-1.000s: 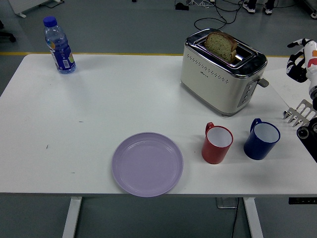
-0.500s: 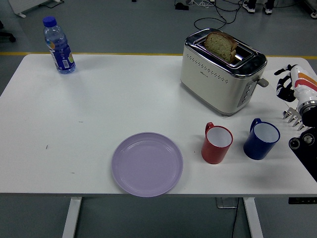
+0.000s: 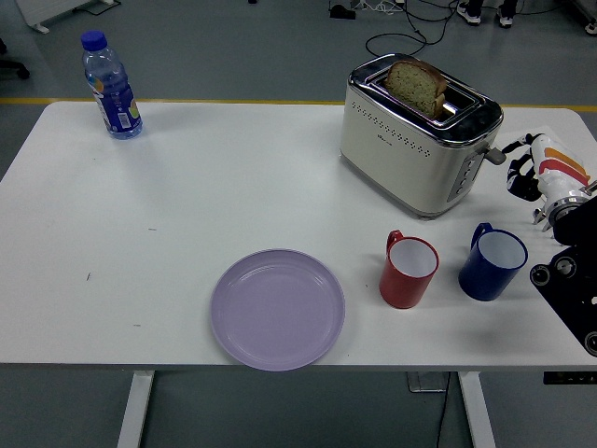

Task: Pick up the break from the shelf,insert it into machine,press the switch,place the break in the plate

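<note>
— Reaching for what, exactly?

— The lever (image 3: pixel 495 154) on the toaster (image 3: pixel 418 138). My right hand (image 3: pixel 536 173) sits just beside it, fingers loosely curled, holding nothing. The bread (image 3: pixel 416 86) stands high in the slot, so pressing comes next, I reckon.

— And the count?

— One bread slice, one purple plate (image 3: pixel 277 308), two cups, red (image 3: pixel 409 271) and blue (image 3: pixel 492 262), one bottle (image 3: pixel 111 86).
</note>
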